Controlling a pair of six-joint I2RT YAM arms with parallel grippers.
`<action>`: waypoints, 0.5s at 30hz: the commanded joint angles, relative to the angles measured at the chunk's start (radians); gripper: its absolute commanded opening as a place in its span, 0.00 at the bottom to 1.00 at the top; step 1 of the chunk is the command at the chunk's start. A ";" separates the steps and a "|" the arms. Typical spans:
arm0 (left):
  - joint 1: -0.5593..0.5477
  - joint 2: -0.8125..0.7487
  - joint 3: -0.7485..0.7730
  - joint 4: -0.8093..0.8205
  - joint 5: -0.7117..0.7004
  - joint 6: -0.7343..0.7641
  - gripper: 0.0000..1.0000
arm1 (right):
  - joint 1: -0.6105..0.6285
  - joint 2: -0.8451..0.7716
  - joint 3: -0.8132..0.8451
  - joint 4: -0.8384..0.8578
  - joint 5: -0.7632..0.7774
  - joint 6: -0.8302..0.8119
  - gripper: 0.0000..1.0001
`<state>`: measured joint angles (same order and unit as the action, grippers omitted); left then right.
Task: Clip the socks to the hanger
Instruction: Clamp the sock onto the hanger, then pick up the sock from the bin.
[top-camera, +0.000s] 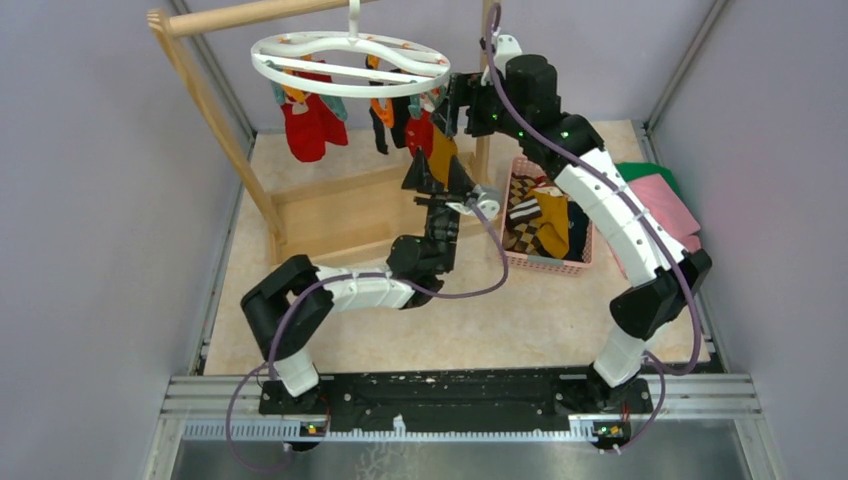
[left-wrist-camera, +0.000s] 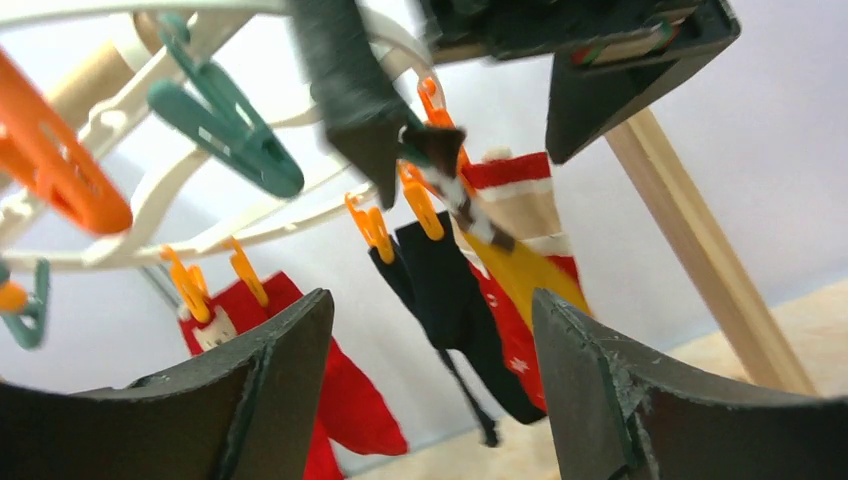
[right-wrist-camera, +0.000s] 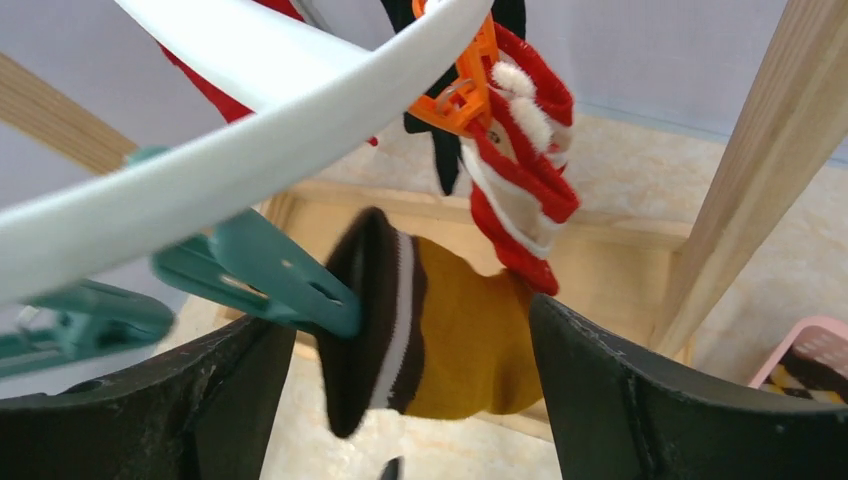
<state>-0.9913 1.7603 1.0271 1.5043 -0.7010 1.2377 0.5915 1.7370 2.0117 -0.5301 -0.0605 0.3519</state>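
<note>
So — mustard sock (right-wrist-camera: 465, 340): lower centre of the right wrist view, striped cuff nipped by the teal clip (right-wrist-camera: 270, 275) under the hanger (right-wrist-camera: 250, 150).
Right claw (right-wrist-camera: 405, 325): released, jaws wide either side of cuff and clip, holding nothing.
Left claw (left-wrist-camera: 430, 300): released and empty, just below the clips, centre of the top view.
Risk 1: clip seems to bite only the cuff edge. A brush from either jaw on retreat could pull the sock free and drop it to the desk (top-camera: 500, 320).
Risk 2: hanger hangs from one hook. Any knock swings it, and the next clip gets hard to hit.
Risk 3: both claws crowd the same spot at the ring's right side. Collision likely if both move together.
Other socks (top-camera: 545, 215): in the pink basket (top-camera: 545, 268), right of centre.
</note>
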 joint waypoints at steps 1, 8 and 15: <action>-0.043 -0.182 -0.153 0.120 -0.022 -0.251 0.81 | -0.045 -0.121 -0.047 0.054 -0.154 -0.126 0.87; -0.052 -0.512 -0.404 -0.363 0.142 -0.695 0.93 | -0.132 -0.219 -0.132 0.029 -0.434 -0.300 0.90; -0.037 -0.685 -0.538 -0.706 0.401 -1.026 0.98 | -0.281 -0.340 -0.273 -0.156 -0.775 -0.558 0.97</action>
<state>-1.0367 1.1172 0.5453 1.0470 -0.4938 0.4835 0.3744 1.4750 1.7981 -0.5625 -0.5999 -0.0097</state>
